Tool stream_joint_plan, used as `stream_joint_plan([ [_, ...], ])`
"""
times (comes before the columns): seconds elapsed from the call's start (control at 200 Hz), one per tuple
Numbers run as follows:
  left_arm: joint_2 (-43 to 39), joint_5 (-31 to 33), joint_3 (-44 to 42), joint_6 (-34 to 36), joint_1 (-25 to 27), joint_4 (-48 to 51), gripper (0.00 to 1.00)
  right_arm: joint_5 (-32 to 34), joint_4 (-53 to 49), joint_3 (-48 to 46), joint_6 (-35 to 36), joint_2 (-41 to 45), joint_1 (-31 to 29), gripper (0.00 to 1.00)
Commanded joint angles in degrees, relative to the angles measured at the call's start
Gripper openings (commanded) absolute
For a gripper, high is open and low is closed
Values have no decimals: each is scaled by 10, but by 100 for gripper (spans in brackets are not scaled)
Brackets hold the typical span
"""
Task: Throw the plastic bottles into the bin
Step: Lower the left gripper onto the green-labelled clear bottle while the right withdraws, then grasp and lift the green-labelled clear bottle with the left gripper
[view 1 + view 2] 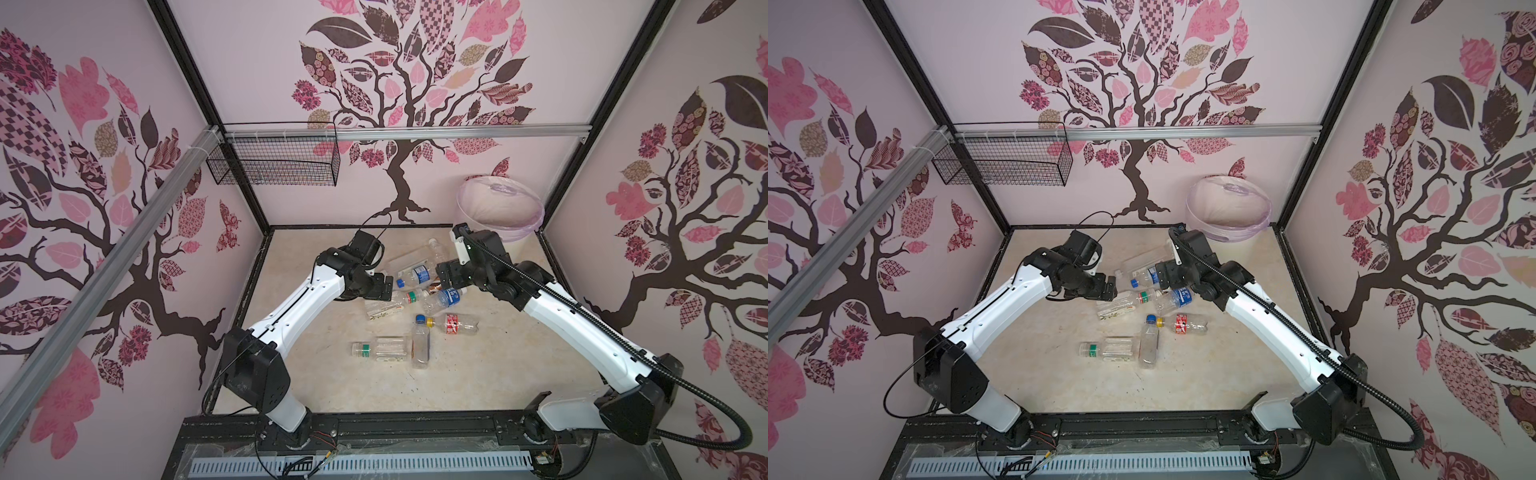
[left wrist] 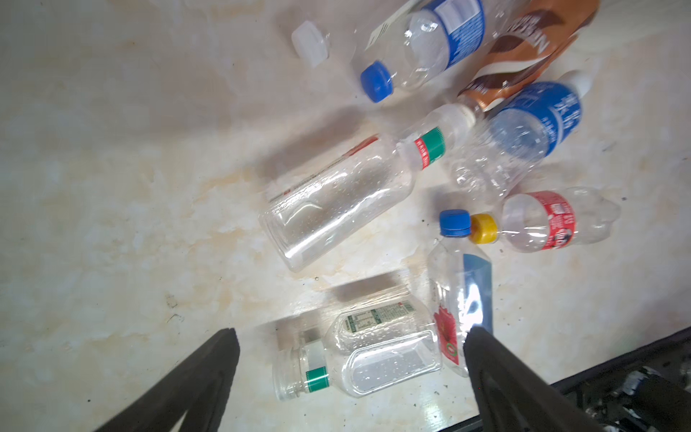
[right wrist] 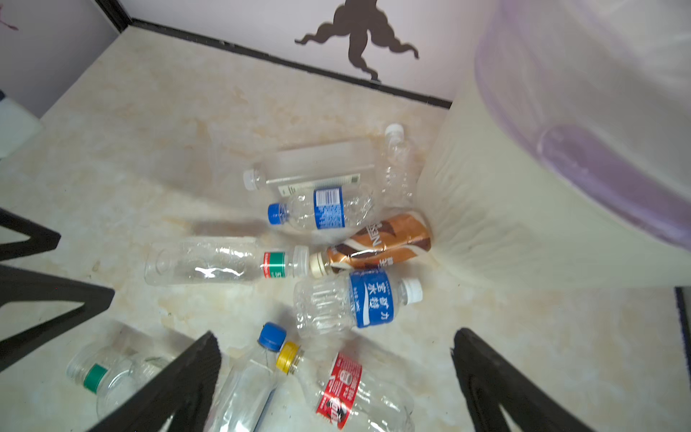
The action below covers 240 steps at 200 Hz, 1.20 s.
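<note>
Several plastic bottles lie on their sides in a loose heap mid-table. Among them are a clear one with a green band point(image 1: 380, 348) point(image 2: 359, 359), a yellow-capped one with a red label point(image 1: 455, 323) point(image 3: 347, 389), a blue-labelled one point(image 1: 444, 299) point(image 3: 359, 299) and a brown-labelled one point(image 3: 381, 243). The cream bin point(image 1: 500, 212) point(image 1: 1229, 208) point(image 3: 523, 205) with its lilac liner stands at the back right, touching the heap. My left gripper point(image 1: 388, 286) point(image 1: 1112, 286) point(image 2: 349, 333) hangs open over the heap's left side. Over its right side my right gripper point(image 1: 442, 276) point(image 1: 1160, 272) point(image 3: 336, 334) is open too. Neither holds anything.
A black wire basket point(image 1: 274, 166) hangs from the aluminium rail on the back wall at left. Patterned walls close in three sides. A black base rail point(image 1: 374, 428) runs along the table's front edge.
</note>
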<state>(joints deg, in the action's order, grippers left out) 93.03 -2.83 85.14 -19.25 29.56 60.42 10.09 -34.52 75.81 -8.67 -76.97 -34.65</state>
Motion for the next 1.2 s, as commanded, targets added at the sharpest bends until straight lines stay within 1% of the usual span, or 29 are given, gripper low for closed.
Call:
stream_joint_plan([
  [0.0, 40, 23, 0, 23, -1, 12, 98, -55, 37, -17, -42, 45, 1, 99],
  [0.235, 118, 48, 22, 26, 0, 9, 98, -122, 52, -60, -71, 46, 0, 99],
  [0.395, 143, 70, 31, 29, 0, 12, 98, -148, 60, -93, -76, 45, 1, 100],
  [0.48, 149, 71, 31, 30, 0, 4, 98, -162, 65, -109, -76, 47, 0, 100],
  [0.605, 157, 64, 31, 34, -1, -14, 98, -164, 70, -127, -78, 52, 0, 100],
  [0.81, 184, 72, 43, 54, 5, -19, 98, -164, 75, -133, -79, 61, 1, 99],
  [0.95, 184, 102, 39, 72, 27, -26, 98, -159, 77, -138, -77, 64, 0, 99],
  [1.015, 187, 104, 38, 75, 36, -26, 98, -159, 78, -138, -76, 64, 0, 99],
  [1.195, 184, 135, 46, 67, 52, -7, 98, -155, 80, -138, -76, 66, 0, 100],
])
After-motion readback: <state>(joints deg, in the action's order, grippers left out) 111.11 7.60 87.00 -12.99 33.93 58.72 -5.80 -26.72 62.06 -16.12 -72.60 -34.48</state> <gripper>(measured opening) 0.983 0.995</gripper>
